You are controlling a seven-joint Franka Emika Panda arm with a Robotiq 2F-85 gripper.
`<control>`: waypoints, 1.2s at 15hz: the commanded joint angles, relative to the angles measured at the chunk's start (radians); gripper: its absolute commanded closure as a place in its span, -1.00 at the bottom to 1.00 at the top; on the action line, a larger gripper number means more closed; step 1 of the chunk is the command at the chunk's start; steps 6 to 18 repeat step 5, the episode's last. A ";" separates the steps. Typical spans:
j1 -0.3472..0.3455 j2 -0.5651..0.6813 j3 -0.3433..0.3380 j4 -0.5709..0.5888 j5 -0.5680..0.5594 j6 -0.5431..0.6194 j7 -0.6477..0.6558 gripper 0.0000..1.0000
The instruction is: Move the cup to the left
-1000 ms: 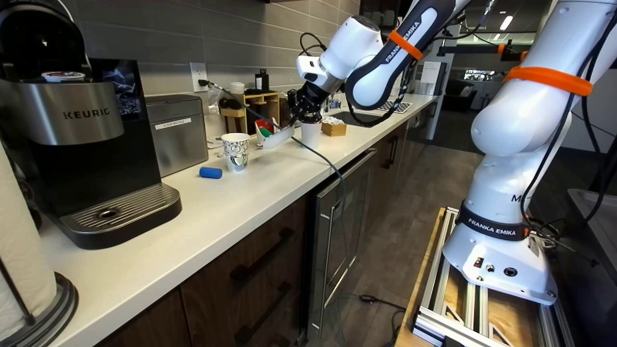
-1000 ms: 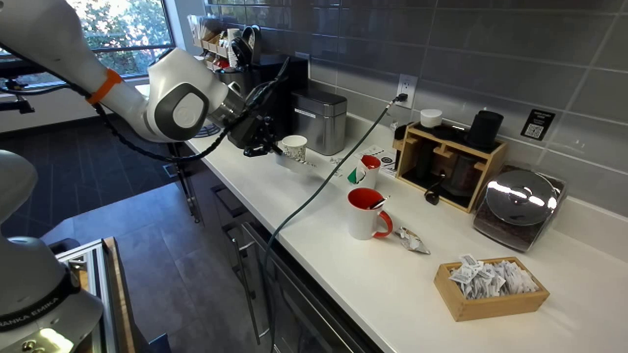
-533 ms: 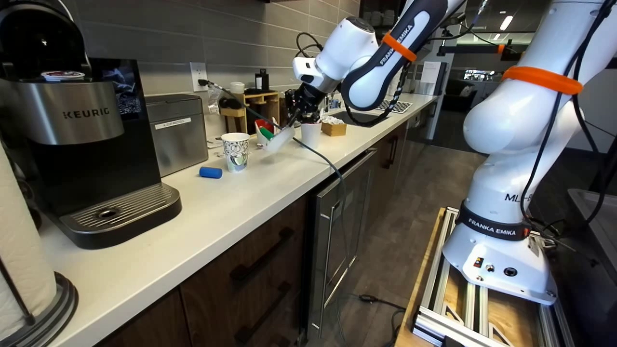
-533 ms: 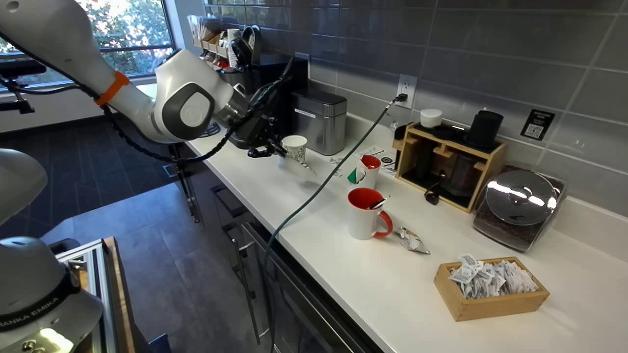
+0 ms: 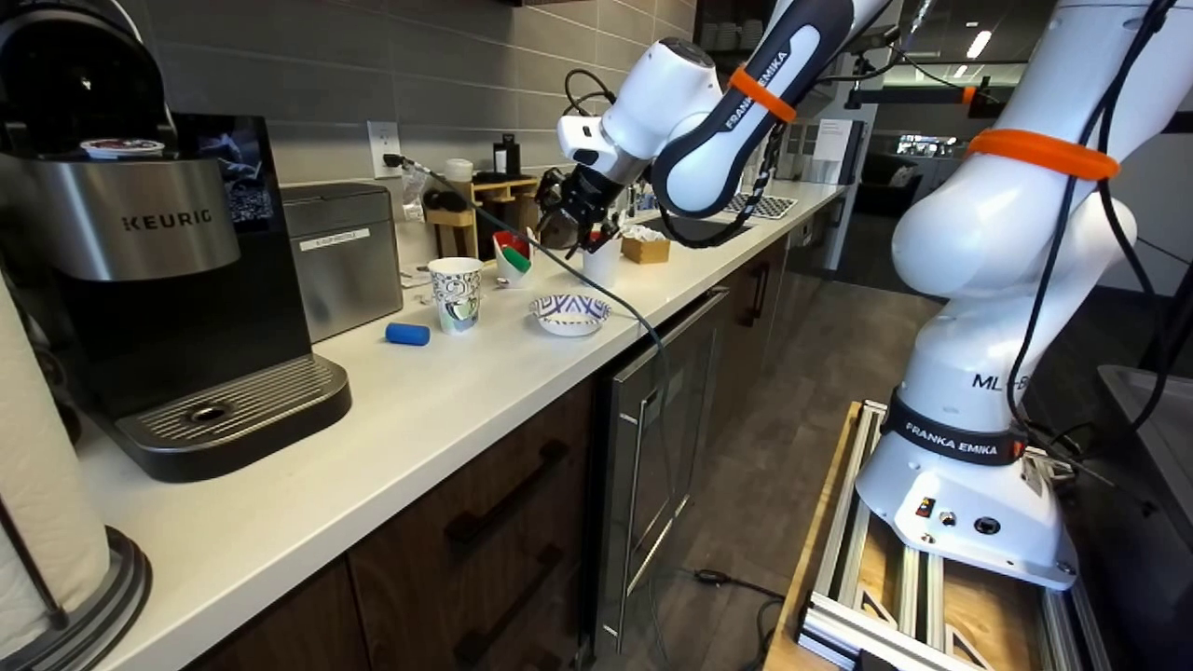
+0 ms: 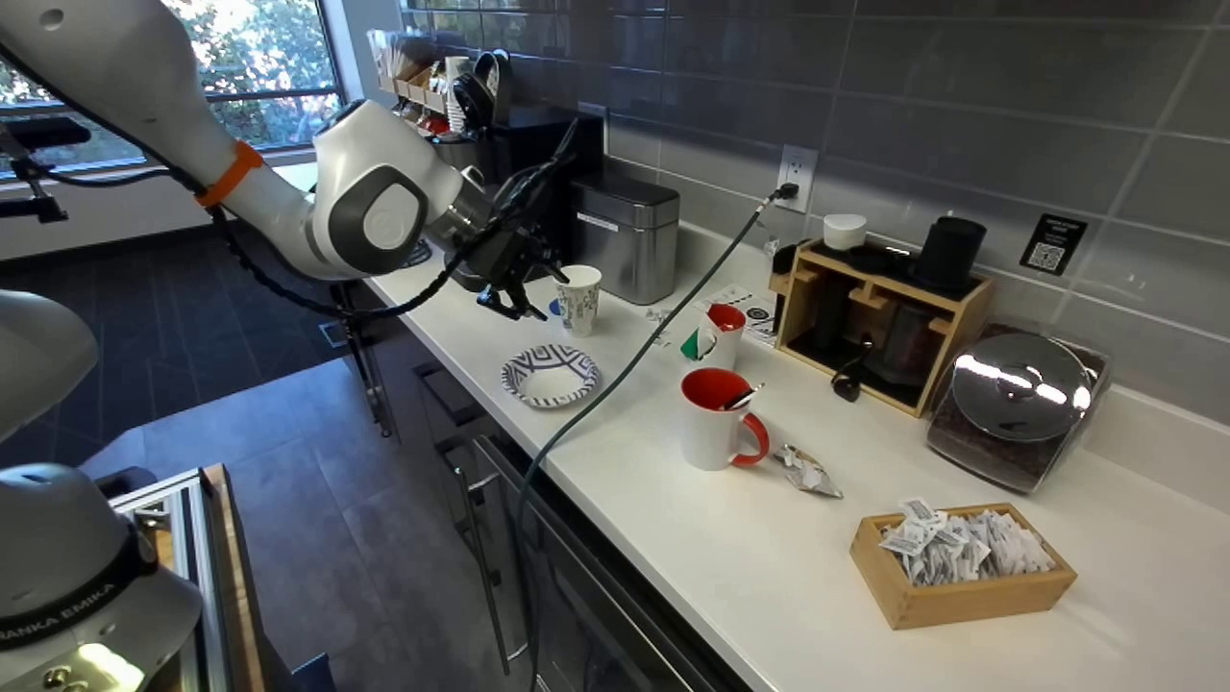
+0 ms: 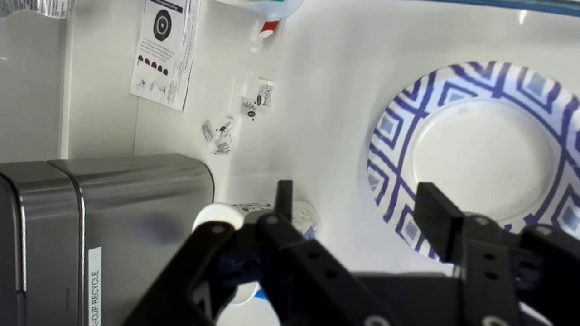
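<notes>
The cup (image 5: 457,296), white with dark swirls and bluish print, stands upright on the counter in both exterior views. In the wrist view a finger (image 7: 284,199) hides part of the cup (image 7: 307,218). My gripper (image 7: 355,192) is open, its fingertips well apart with nothing between them. It hangs above the counter, higher than the shallow white dish (image 6: 550,361) with blue-purple pattern, which lies flat beneath it. In an exterior view one fingertip of the gripper (image 6: 548,298) appears close to the cup's rim; whether they touch I cannot tell.
A blue cylinder (image 5: 407,334) lies beside the cup, near the coffee machine (image 5: 177,219) and metal bin (image 5: 345,261). A cable (image 6: 615,384) crosses the counter past the dish. Red-and-white mugs (image 6: 700,444) and a wooden packet box (image 6: 961,601) stand farther along.
The dish, earlier tilted in my gripper's grasp, has dropped and now rests flat on the counter. The jaws have opened, and the arm has shifted slightly. The cup has stayed put.
</notes>
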 commanded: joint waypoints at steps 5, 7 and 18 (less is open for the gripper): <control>0.268 0.089 -0.139 0.075 0.102 -0.041 -0.098 -1.00; 0.268 0.089 -0.139 0.075 0.102 -0.041 -0.098 -1.00; 0.268 0.089 -0.139 0.075 0.102 -0.041 -0.098 -1.00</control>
